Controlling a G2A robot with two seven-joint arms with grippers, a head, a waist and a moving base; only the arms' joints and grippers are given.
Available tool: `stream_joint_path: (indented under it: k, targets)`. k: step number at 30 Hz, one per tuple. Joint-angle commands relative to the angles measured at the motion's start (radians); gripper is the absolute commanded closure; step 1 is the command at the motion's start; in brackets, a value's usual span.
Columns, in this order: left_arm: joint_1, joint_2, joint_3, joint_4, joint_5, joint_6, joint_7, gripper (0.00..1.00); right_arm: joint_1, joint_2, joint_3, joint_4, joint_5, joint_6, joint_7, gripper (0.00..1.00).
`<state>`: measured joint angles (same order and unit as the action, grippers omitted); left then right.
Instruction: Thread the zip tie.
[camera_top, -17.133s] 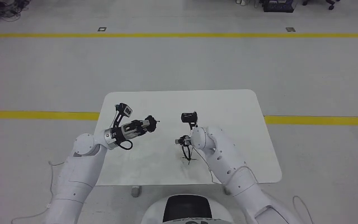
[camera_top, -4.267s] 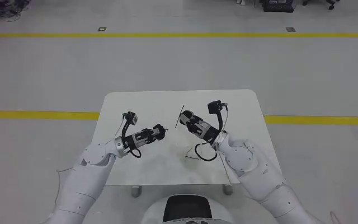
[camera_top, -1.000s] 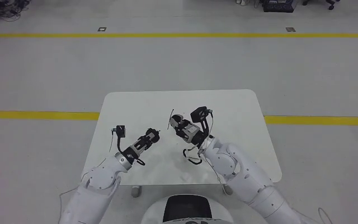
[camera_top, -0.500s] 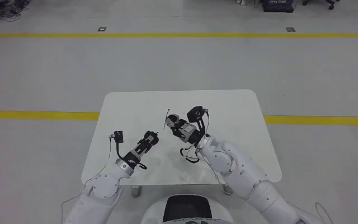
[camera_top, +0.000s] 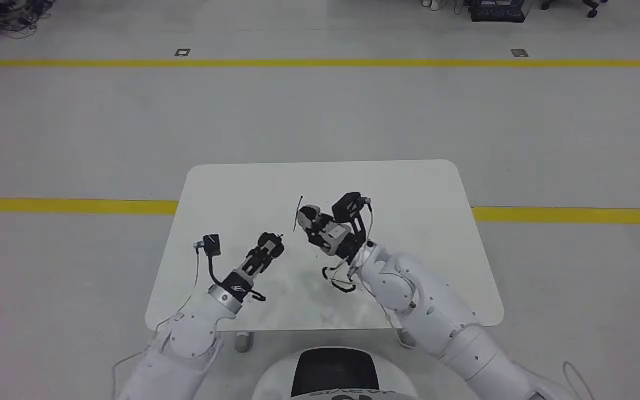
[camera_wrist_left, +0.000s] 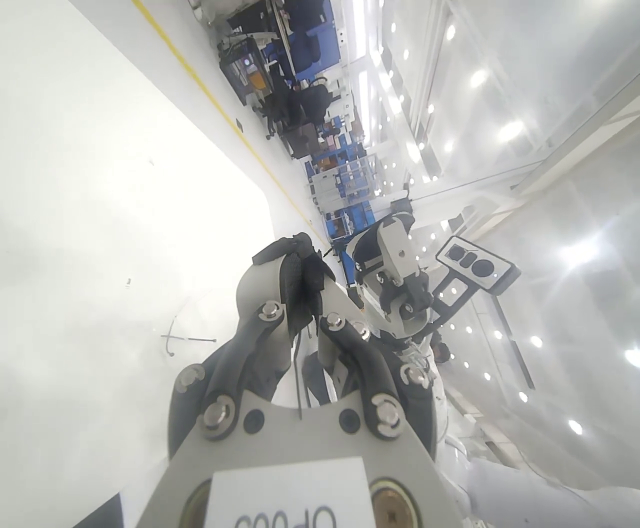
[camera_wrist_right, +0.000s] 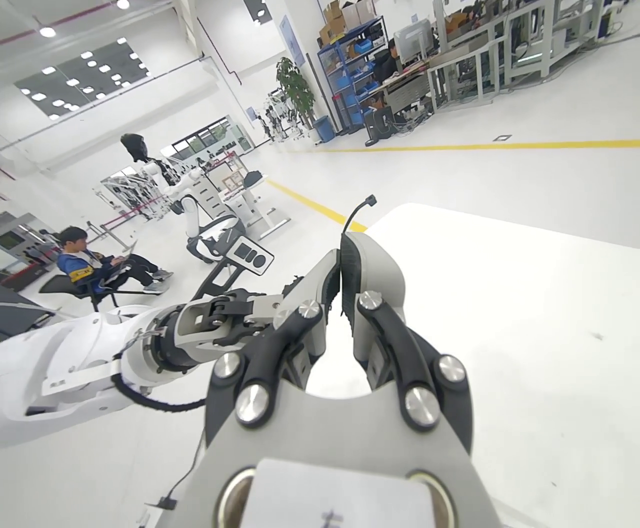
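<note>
My right gripper (camera_top: 306, 216) hovers over the middle of the white table (camera_top: 420, 190), shut on a thin black zip tie (camera_top: 298, 207). In the right wrist view the zip tie (camera_wrist_right: 356, 212) rises out of the shut fingertips of the right gripper (camera_wrist_right: 341, 252), its small head end uppermost. My left gripper (camera_top: 274, 241) sits close beside it, nearer the table's front, pointing at the right one. In the left wrist view the left gripper (camera_wrist_left: 302, 257) has its pads pressed together, and a thin black strip (camera_wrist_left: 298, 380) runs back between its fingers.
Another black zip tie (camera_wrist_left: 187, 340) lies loose on the table below the grippers. A black cable loop (camera_top: 340, 280) hangs under the right wrist. The table's back half and right side are bare.
Since it was low at the table, the right gripper has lifted the zip tie. Over the last second both grippers stayed almost still, the gap between them about the same. Both stayed shut.
</note>
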<state>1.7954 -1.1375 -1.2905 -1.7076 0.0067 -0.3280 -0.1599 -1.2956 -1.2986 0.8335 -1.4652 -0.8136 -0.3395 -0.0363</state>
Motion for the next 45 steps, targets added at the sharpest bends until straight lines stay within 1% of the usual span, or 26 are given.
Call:
stream_joint_path:
  k: [1, 4, 7, 12, 16, 26, 27, 32, 39, 45]
  targets:
    - [0.013, -0.003, 0.011, -0.010, 0.018, -0.003, 0.048, 1.00, 0.005, -0.003, -0.015, 0.021, -0.015, 0.000, -0.036, 1.00]
    - [0.023, -0.006, 0.020, -0.018, 0.034, 0.005, 0.091, 1.00, 0.025, -0.006, -0.046, 0.054, -0.034, 0.000, -0.097, 1.00]
    - [0.028, -0.007, 0.027, -0.023, 0.044, 0.019, 0.115, 1.00, 0.044, -0.007, -0.076, 0.084, -0.036, 0.000, -0.162, 1.00]
    - [0.034, -0.009, 0.033, -0.027, 0.039, 0.036, 0.129, 1.00, 0.075, -0.002, -0.127, 0.115, -0.028, 0.000, -0.228, 1.00]
    - [0.028, -0.012, 0.040, -0.018, 0.022, 0.046, 0.130, 1.00, 0.106, 0.006, -0.177, 0.140, 0.005, 0.000, -0.254, 1.00]
    - [0.027, -0.012, 0.042, -0.019, 0.033, 0.044, 0.133, 1.00, 0.103, 0.006, -0.175, 0.137, 0.006, 0.004, -0.253, 1.00]
    - [0.027, -0.012, 0.042, -0.019, 0.033, 0.044, 0.133, 1.00, 0.101, 0.005, -0.171, 0.138, 0.004, 0.009, -0.251, 1.00]
    - [0.027, -0.012, 0.042, -0.019, 0.033, 0.044, 0.133, 1.00, 0.103, -0.003, -0.168, 0.156, 0.010, 0.000, -0.254, 1.00]
    - [0.027, -0.012, 0.042, -0.019, 0.033, 0.044, 0.133, 1.00, 0.122, -0.012, -0.197, 0.177, 0.021, 0.000, -0.265, 1.00]
    - [0.027, -0.012, 0.042, -0.019, 0.033, 0.044, 0.133, 1.00, 0.136, -0.013, -0.219, 0.191, 0.028, 0.000, -0.280, 1.00]
